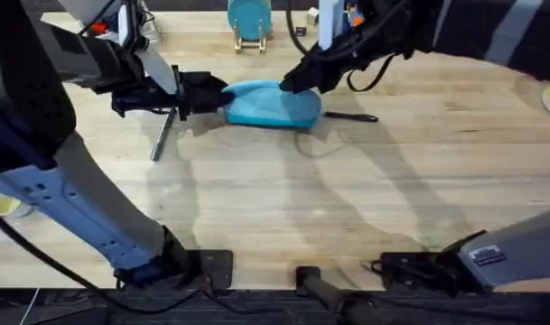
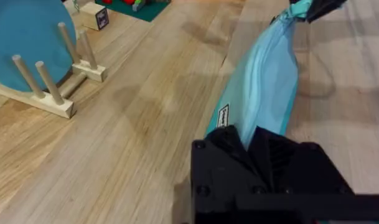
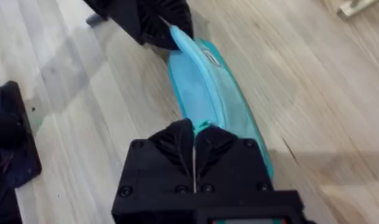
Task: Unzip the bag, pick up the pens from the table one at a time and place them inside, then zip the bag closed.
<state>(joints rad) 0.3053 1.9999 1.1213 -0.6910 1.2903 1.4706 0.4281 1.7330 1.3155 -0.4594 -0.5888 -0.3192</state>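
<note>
In the overhead view the bag (image 1: 273, 105) lay on the bench (image 1: 284, 199) with its long axis from left to right, the left hand (image 1: 213, 96) at its left end and the right hand (image 1: 293, 83) over its upper right edge. One pen (image 1: 349, 116) lay just beside its right end, a grey one (image 1: 162, 135) near the left hand. In the left wrist view the fingers pinched one end of the bag. In the right wrist view the right hand (image 3: 194, 144) was pressed together on the zipper ridge; the pull probably had to run along this axis.
</note>
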